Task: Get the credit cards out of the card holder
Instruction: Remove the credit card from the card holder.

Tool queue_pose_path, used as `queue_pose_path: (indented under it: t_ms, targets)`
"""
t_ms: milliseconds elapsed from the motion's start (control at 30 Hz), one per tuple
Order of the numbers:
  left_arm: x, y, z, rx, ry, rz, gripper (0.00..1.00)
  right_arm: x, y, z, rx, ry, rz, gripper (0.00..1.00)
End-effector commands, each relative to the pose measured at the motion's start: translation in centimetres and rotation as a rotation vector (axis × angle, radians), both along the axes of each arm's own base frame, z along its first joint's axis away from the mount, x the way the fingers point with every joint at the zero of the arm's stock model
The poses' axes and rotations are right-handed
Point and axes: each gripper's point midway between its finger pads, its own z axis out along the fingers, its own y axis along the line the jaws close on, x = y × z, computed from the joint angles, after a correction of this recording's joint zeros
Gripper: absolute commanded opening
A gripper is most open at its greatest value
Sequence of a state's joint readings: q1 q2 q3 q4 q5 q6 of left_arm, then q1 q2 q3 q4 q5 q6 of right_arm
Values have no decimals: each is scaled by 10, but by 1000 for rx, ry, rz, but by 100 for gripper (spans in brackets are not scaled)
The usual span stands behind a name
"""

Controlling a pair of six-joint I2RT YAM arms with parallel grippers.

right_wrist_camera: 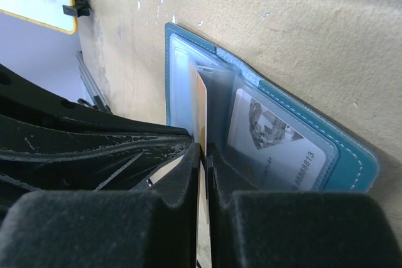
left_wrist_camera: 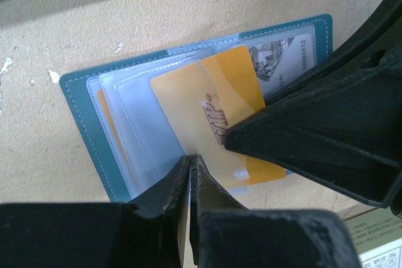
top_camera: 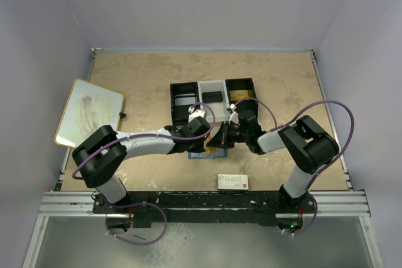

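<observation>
At the left edge of the beige table (top_camera: 282, 92) lies a white board with a yellow rim (top_camera: 89, 112). The left gripper (left_wrist_camera: 189, 166) has its fingers pressed together on a clear plastic sleeve of the open blue bifold card holder (left_wrist_camera: 81, 127), which lies flat on the table in front of the black-and-white compartment tray (top_camera: 213, 97). The right gripper (right_wrist_camera: 203, 152) pinches the gold-yellow credit card (left_wrist_camera: 210, 111), half out of its pocket. A pale grey-white card (right_wrist_camera: 270, 139) sits in the right pocket. A white box with red print (top_camera: 233, 181) lies near the front edge.
</observation>
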State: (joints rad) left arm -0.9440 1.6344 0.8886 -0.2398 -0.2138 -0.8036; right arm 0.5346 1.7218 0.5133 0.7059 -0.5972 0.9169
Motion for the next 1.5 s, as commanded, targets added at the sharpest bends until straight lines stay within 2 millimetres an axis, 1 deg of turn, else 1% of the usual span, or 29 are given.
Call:
queue_pose_path:
  t_ms: [0,133,300,400,467,600,667,700,733,767,833,933,967,1000,1067,1133,1167,1200,1267,1400,1467]
  targets:
    - [-2,8,-1,44,7,12,1,8,7,14,18,-46,10,5]
    - [-2,11,-3,55,7,18,1,5,2,16,-9,-32,-2,0]
    - [-4,18,-9,82,11,28,0,20,-21,18,-180,-81,-78,0]
    - [-4,17,-8,65,7,34,0,24,-30,27,-238,-126,-87,0]
    - [-3,16,-6,57,3,37,0,23,-35,30,-265,-137,-83,0]
    - [-1,17,-2,56,-9,45,0,24,-37,45,-274,-180,-70,0]
    - [1,16,6,38,-28,53,0,30,-41,61,-273,-237,-98,0]
    - [2,16,13,23,-45,53,2,33,-42,73,-265,-280,-111,0]
    - [5,17,22,8,-69,59,6,39,-46,85,-274,-332,-138,0]
    - [7,18,31,-3,-98,67,11,45,-52,98,-292,-392,-167,0]
    - [14,26,55,-21,-164,97,25,58,-68,125,-343,-513,-231,0]
    - [20,44,84,-15,-250,148,42,77,-100,163,-450,-670,-372,0]
    - [21,51,93,-10,-276,166,49,82,-113,171,-500,-687,-428,0]
    - [22,57,99,1,-292,180,53,88,-124,176,-552,-692,-476,0]
    - [23,71,107,29,-315,209,61,99,-141,178,-654,-673,-526,0]
    - [23,84,108,63,-314,232,65,111,-148,170,-731,-621,-518,0]
    - [24,92,107,81,-311,251,66,115,-149,163,-756,-585,-503,0]
    - [24,97,105,92,-306,264,67,121,-148,160,-768,-565,-495,0]
    - [23,106,102,107,-298,285,68,129,-145,150,-790,-536,-479,0]
    - [19,113,101,91,-296,318,70,140,-138,133,-799,-503,-434,0]
    - [17,116,100,77,-294,333,70,142,-134,129,-799,-499,-412,0]
